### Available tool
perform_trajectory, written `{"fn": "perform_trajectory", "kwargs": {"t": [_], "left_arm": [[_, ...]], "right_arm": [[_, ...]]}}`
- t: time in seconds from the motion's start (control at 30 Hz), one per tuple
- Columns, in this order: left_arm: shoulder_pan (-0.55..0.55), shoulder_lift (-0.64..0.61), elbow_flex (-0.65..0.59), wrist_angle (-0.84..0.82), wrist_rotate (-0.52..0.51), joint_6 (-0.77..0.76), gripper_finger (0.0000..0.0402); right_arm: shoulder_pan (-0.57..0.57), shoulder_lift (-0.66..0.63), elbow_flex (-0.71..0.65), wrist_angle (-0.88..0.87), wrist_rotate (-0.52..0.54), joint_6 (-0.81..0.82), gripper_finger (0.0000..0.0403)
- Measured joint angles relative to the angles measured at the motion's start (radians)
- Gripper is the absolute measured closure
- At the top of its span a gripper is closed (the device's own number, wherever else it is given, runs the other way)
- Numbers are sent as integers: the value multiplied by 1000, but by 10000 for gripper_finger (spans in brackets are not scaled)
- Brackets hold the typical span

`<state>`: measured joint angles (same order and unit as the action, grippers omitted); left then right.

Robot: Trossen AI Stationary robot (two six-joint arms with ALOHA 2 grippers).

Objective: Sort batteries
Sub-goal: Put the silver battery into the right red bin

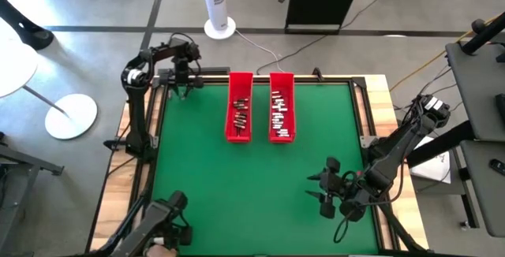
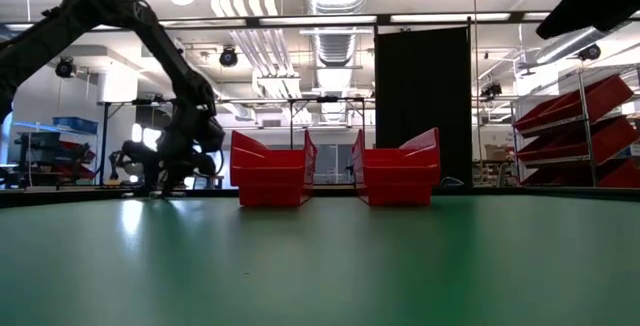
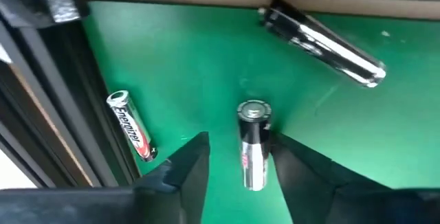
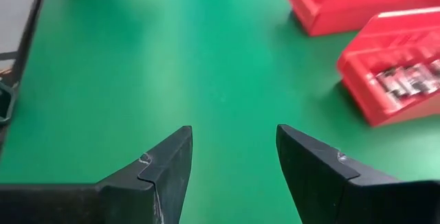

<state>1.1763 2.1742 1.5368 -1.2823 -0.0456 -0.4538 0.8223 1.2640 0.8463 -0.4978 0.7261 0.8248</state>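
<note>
Left claw (image 3: 237,165) was down at the table's far-left corner, low over the green mat (image 3: 192,66), because that's where the loose batteries were. One battery (image 3: 253,145) sat between its fingers, cap end pointing up toward the wrist. Fingers were close on either side of it. Whether they had actually clamped or were only bracketing it, I couldn't tell; it looked like mid-grasp. Lining up along the battery's axis made sense: the pads squeeze across the round body so it can't roll out.

Two more batteries near that claw: one labelled cell (image 3: 130,126) off to one side, against the black frame rail (image 3: 41,100), and a silver one (image 3: 323,42) further ahead, lying at an angle near the table edge. Both clear of the fingers, so no snag risk on lift.

Right claw (image 4: 234,159) was parked over bare mat at the near-right of the table, fingers apart, holding nothing. It was waiting out of the way.

Two red trays (image 1: 240,83) stood side by side at the far middle of the table, well apart from either claw. Both already held batteries, the right tray (image 1: 282,80) visibly fuller, so sorting looked well along, with this corner's stragglers left.
</note>
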Motion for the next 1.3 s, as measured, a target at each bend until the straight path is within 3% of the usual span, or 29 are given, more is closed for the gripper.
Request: {"fn": "perform_trajectory", "kwargs": {"t": [0.4,0.7,0.83,0.97,1.03,1.13,1.3], "left_arm": [[-33,3,1,26,15,137,373],[-64,-67,18,105,51,233,378],[-103,-191,-3,174,56,257,378],[-199,-359,-67,356,52,274,379],[-259,-454,-113,453,52,274,379],[-358,-588,-195,589,43,274,379],[-544,-809,-392,903,41,302,379]], "right_arm": [[0,-29,0,0,118,-41,197],[0,-112,0,1,107,-186,169],[0,-162,0,0,96,-223,153],[0,-215,1,-1,-82,-233,141],[0,-222,1,-3,-106,-253,138],[-7,-225,1,-3,-35,-262,139],[-29,-202,1,4,229,-246,148]]}}
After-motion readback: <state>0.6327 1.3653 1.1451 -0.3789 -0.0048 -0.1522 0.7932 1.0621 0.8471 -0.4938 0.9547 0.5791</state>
